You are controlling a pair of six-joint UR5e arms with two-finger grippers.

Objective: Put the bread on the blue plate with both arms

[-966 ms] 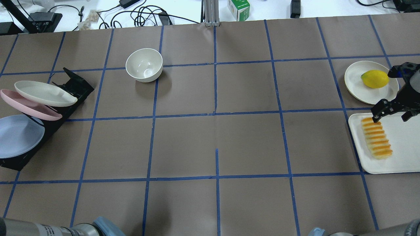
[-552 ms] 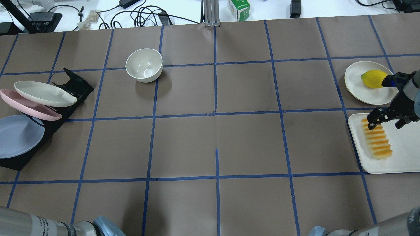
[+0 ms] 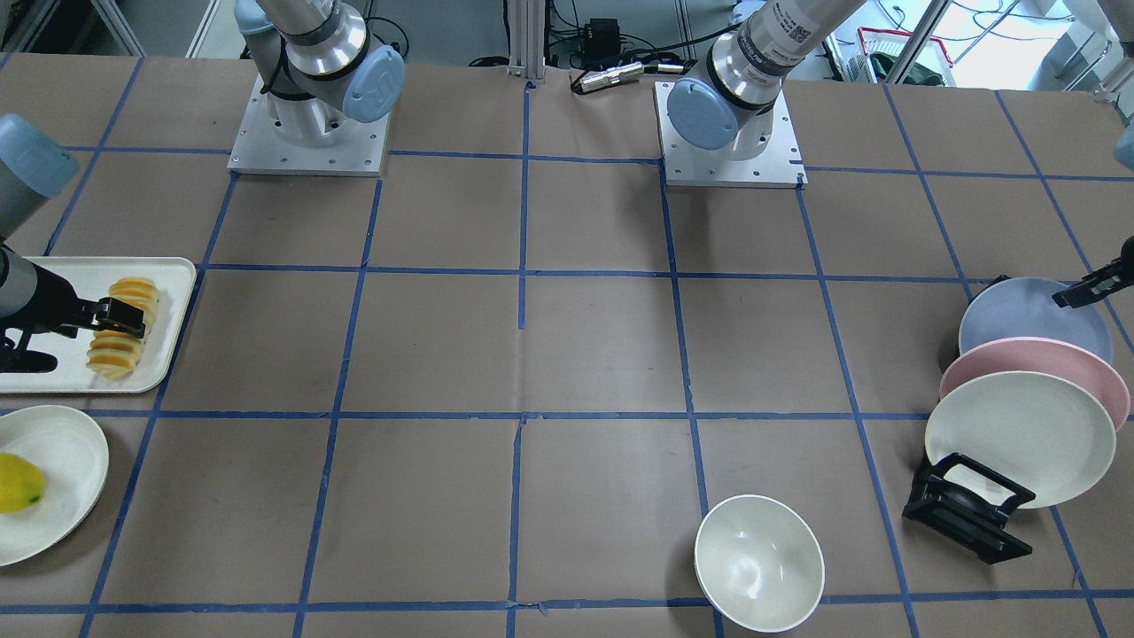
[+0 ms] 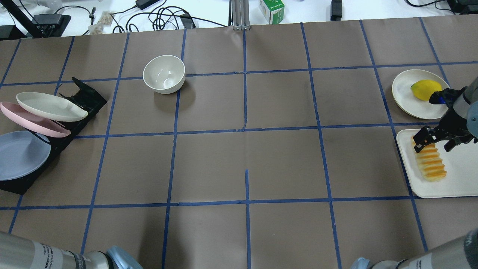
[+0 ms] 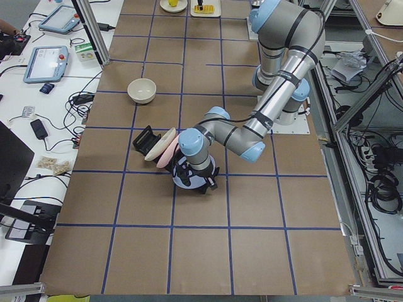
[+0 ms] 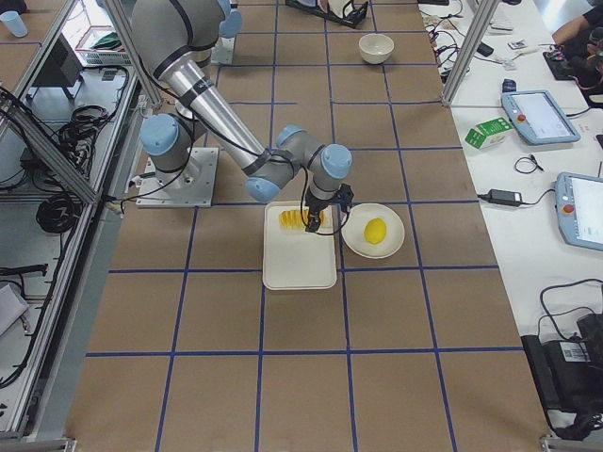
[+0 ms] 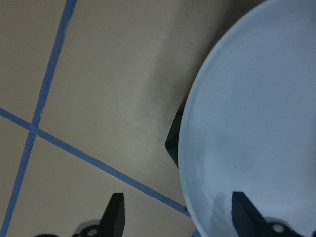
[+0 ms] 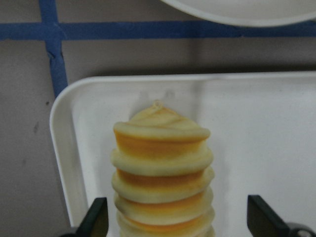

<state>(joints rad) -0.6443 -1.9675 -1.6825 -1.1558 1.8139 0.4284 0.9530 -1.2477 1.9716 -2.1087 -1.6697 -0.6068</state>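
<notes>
1. Reaching out from its base, the left arm (image 5: 275, 95) bends at the elbow and points its wrist down at the robot's left end of the table (image 4: 246, 160).
2. The left gripper (image 7: 180, 216) is about two-thirds open. One finger (image 7: 245, 216) is over the blue plate (image 7: 256, 123) and the other is over the brown table. The plate's edge sits between them. I cannot tell if a finger touches the plate.
3. The blue plate leans in the closest slot of a black rack (image 4: 86, 99). A pink plate (image 4: 31, 120) comes next, then a cream plate (image 4: 50, 106).
4. The right arm (image 6: 215, 102) stretches low to the other end of the table. Its wrist turns down over a white tray (image 4: 461, 179).
5. The right gripper (image 4: 432, 146) is wide open. Its fingers (image 8: 96, 219) hang on each side of the bread (image 4: 430, 164), near its far end, and do not touch it.
6. The bread lies flat on the tray, well apart from the blue plate.
7. Just past the tray, a lemon (image 4: 425, 89) sits on a small white plate (image 4: 403, 95).
8. A white bowl (image 4: 164, 73) stands alone on the far part of the table.
</notes>
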